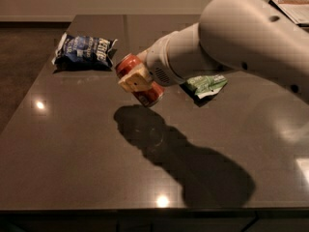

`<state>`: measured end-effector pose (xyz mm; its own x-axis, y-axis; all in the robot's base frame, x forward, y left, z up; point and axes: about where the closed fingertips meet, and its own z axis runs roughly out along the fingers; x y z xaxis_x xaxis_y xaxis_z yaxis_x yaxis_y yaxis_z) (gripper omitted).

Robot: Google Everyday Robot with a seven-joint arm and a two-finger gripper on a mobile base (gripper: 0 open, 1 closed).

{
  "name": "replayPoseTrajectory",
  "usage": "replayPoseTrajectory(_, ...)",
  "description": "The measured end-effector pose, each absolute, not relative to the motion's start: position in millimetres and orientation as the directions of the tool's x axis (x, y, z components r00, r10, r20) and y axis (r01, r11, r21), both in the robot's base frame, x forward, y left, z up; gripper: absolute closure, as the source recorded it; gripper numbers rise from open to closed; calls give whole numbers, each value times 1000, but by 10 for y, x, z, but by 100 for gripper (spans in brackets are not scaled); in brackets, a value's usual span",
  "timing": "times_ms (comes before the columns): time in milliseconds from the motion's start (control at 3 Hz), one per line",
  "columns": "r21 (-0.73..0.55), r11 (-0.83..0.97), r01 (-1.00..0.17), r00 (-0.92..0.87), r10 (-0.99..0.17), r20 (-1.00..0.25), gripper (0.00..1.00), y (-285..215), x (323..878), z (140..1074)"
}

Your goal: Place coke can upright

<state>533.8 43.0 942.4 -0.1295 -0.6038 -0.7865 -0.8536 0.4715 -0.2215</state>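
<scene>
The coke can (145, 92) is red with silver ends. It is held tilted in the air above the dark table (72, 153), its top toward the upper left. My gripper (137, 79) is shut on the can, with one tan finger pad (135, 80) across its side. The big white arm (231, 37) reaches in from the upper right and the other finger shows partly behind the can. The can's shadow lies on the table just below it.
A blue chip bag (84, 50) lies at the back left of the table. A green chip bag (206, 85) lies behind the arm at centre right, partly hidden. A tray or paper edge (292, 6) shows at the top right.
</scene>
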Motion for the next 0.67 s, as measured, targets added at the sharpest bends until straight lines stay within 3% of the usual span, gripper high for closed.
replayPoseTrajectory(667, -269, 481, -834, -65, -570, -819, 100, 423, 5377, 9629)
